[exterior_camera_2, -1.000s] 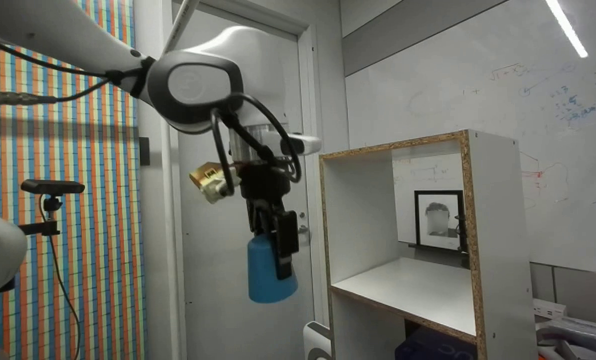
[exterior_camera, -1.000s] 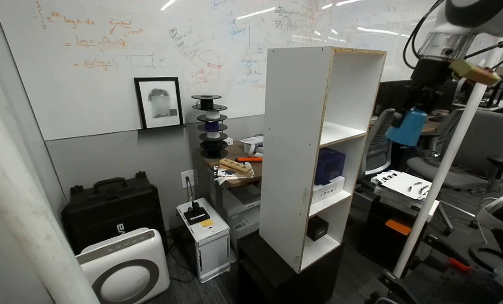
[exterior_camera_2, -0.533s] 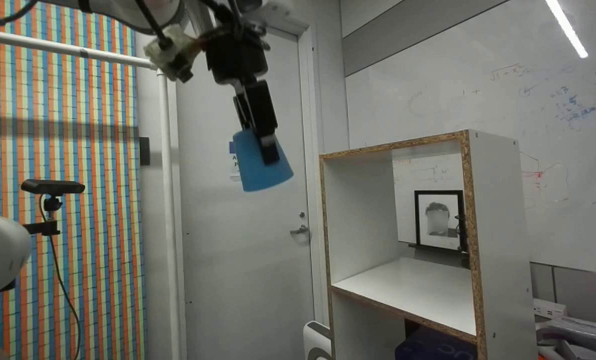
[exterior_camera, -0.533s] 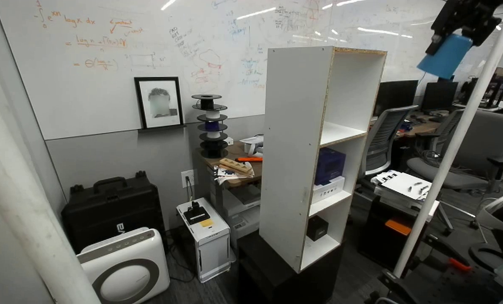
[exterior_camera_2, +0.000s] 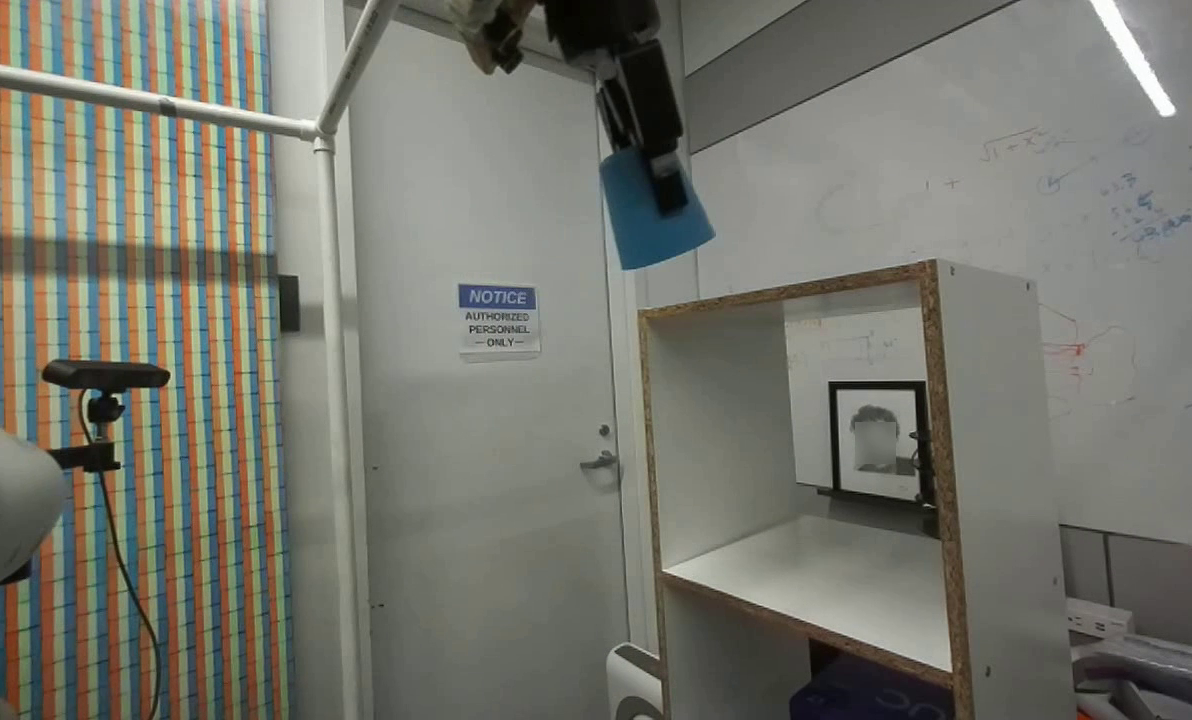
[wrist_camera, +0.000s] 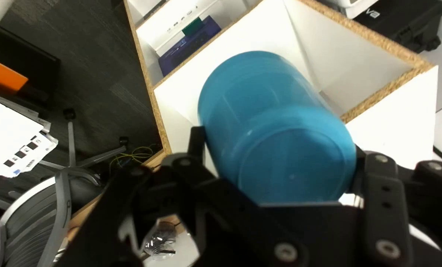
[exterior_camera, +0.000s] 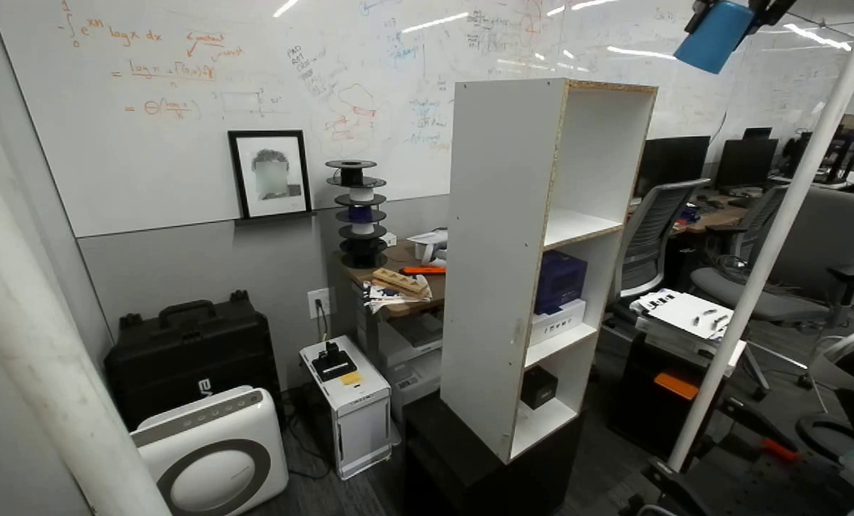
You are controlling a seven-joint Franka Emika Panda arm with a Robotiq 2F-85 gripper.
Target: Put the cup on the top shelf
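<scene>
Currently I have the claw [wrist_camera: 278, 148] clamped on the blue cup [exterior_camera_2: 644, 226] from both sides; the cup hangs in the air, tilted, wider end down, and shows higher than the top shelf [exterior_camera_2: 786, 291] in both exterior views, apart from it. In an exterior view I see it to the right of the white shelf unit [exterior_camera: 502, 236]; inside that unit a purple box [exterior_camera: 563, 279] rests on a white box [exterior_camera: 557, 322], with a black box [exterior_camera: 539, 388] lower down.
</scene>
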